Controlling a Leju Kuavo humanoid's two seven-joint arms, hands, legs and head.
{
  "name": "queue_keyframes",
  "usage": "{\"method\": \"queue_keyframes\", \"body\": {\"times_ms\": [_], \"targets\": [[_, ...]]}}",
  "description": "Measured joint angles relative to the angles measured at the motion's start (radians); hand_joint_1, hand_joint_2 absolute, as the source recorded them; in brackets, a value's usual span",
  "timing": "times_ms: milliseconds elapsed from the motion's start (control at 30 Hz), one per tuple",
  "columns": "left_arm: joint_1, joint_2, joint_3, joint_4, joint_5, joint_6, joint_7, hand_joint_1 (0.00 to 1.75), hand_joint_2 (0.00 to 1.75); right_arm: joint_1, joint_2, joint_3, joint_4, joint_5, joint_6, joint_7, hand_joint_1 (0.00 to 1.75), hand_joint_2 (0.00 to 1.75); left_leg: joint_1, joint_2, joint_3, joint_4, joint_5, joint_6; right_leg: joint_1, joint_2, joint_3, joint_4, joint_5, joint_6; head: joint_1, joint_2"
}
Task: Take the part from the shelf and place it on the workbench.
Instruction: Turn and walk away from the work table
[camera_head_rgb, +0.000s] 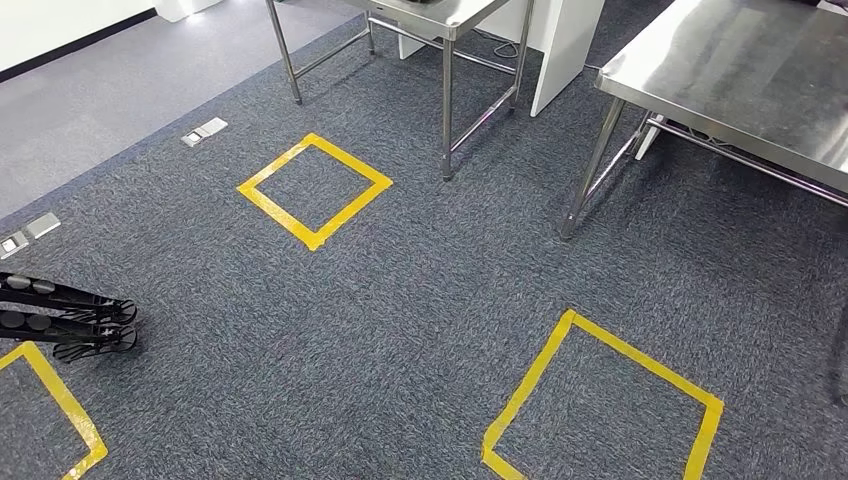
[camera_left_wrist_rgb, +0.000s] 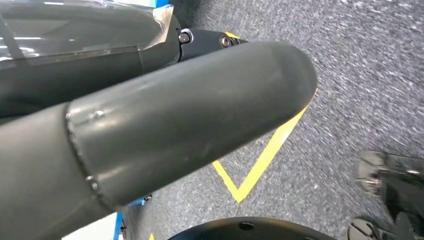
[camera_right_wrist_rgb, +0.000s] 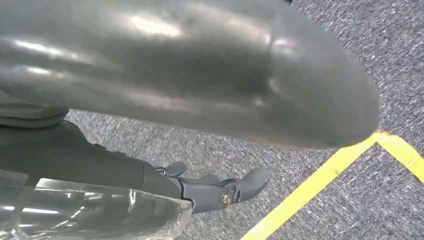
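My left hand (camera_left_wrist_rgb: 165, 125) hangs over the grey carpet, its thick grey thumb stretched out and its dark fingers (camera_left_wrist_rgb: 205, 40) straight beside it, with nothing in it. My right hand (camera_right_wrist_rgb: 200, 75) also hangs above the carpet, and its dark fingers (camera_right_wrist_rgb: 220, 192) are spread and hold nothing. Clear plastic film covers the back of both hands. A steel workbench (camera_head_rgb: 740, 80) stands at the far right of the head view, its top bare where I see it. A second steel table (camera_head_rgb: 440, 20) stands at the top centre.
Yellow tape squares mark the carpet: one in the middle (camera_head_rgb: 313, 190), one at the near right (camera_head_rgb: 600, 400), a corner at the near left (camera_head_rgb: 60, 410). A black stand foot (camera_head_rgb: 70, 315) juts in from the left edge. Floor sockets (camera_head_rgb: 205, 130) lie at the left.
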Motion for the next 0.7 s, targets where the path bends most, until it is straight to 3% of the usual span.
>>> {"method": "queue_keyframes", "body": {"times_ms": [33,67,100,167,233,267,367,433,500,567,600,633,700], "targets": [[0.0,0.0,0.0,0.0,0.002,0.001,0.0,0.0,0.0,0.0,0.0,0.0,0.0,0.003,0.002,0.001,0.0,0.0,0.0,0.0,-0.03,0.06,-0.02,-0.002,0.002,-0.003,0.0,0.0,-0.001,-0.001,0.0,0.0],[0.001,-0.001,0.0,0.0,0.005,0.003,0.0,0.0,0.0,0.0,0.0,0.0,0.0,0.005,0.003,0.002,0.0,0.0,0.0,0.001,-0.046,0.09,-0.022,-0.002,0.003,-0.006,0.0,0.0,-0.001,-0.001,0.0,0.0],[0.002,-0.001,0.0,0.0,0.006,0.006,0.0,0.0,0.0,0.0,0.0,0.001,0.0,0.007,0.005,0.004,0.0,0.0,0.0,0.002,-0.042,0.079,-0.004,-0.001,0.004,-0.008,0.002,0.0,-0.002,-0.002,0.0,0.0],[0.003,0.0,0.0,0.0,0.008,0.009,0.001,0.0,0.0,-0.001,-0.001,0.001,0.0,0.009,0.007,0.006,0.0,0.0,-0.001,0.012,0.019,-0.047,0.066,0.009,0.006,-0.009,0.006,0.0,-0.004,-0.003,0.0,0.0],[0.0,0.0,0.0,0.0,0.01,0.011,0.002,0.0,0.0,-0.002,0.0,0.002,0.0,0.009,0.007,0.006,0.0,0.0,-0.006,0.028,0.082,-0.174,0.111,0.019,0.014,-0.011,0.007,0.002,-0.008,0.002,0.0,0.0],[-0.001,0.001,0.0,0.0,0.01,0.011,0.003,0.0,0.0,-0.002,-0.001,0.002,0.0,0.009,0.007,0.006,0.0,0.0,-0.009,0.032,0.095,-0.203,0.117,0.023,0.018,-0.012,0.006,0.003,-0.009,0.005,0.0,0.0],[0.0,0.001,0.0,0.0,0.01,0.012,0.007,0.0,0.0,-0.002,-0.002,0.002,0.0,0.007,0.007,0.006,0.0,0.0,-0.011,0.026,0.097,-0.218,0.122,0.035,0.021,-0.018,0.002,0.007,-0.015,0.018,0.001,0.0],[0.0,0.001,0.0,0.0,0.009,0.012,0.01,0.0,0.0,-0.002,-0.003,0.002,0.0,0.005,0.007,0.006,0.0,0.0,-0.007,0.022,0.099,-0.228,0.131,0.047,0.02,-0.01,-0.025,0.065,-0.048,0.021,0.003,0.0],[0.0,0.002,0.0,0.0,0.007,0.012,0.011,0.0,0.0,-0.001,-0.004,0.002,0.0,0.004,0.007,0.006,0.0,0.0,-0.006,0.017,0.097,-0.23,0.134,0.052,0.016,0.0,-0.09,0.197,-0.109,0.017,0.004,0.0],[0.0,0.002,0.0,0.0,0.006,0.012,0.012,0.0,0.0,0.001,-0.004,0.002,0.0,0.003,0.007,0.007,0.0,0.0,-0.006,0.011,0.096,-0.229,0.134,0.052,0.012,0.002,-0.141,0.299,-0.14,0.023,0.004,0.0],[0.0,0.002,0.0,0.0,0.005,0.012,0.013,0.0,0.0,0.001,-0.005,0.002,0.0,0.002,0.007,0.007,0.0,0.0,-0.005,0.007,0.096,-0.229,0.134,0.051,0.01,0.002,-0.139,0.296,-0.131,0.032,0.004,0.0],[0.001,0.002,0.0,0.0,0.003,0.012,0.013,0.0,0.0,0.001,-0.005,0.002,0.0,0.002,0.007,0.007,0.0,0.0,-0.005,0.003,0.097,-0.229,0.134,0.05,0.007,0.003,-0.117,0.249,-0.106,0.043,0.004,0.0],[0.0,0.002,0.0,0.0,-0.002,0.011,0.013,0.0,0.0,0.0,-0.007,0.002,0.0,0.001,0.007,0.007,0.0,0.0,-0.006,-0.005,0.099,-0.224,0.132,0.044,-0.001,0.01,-0.047,0.102,-0.045,0.06,0.006,0.0]]}}
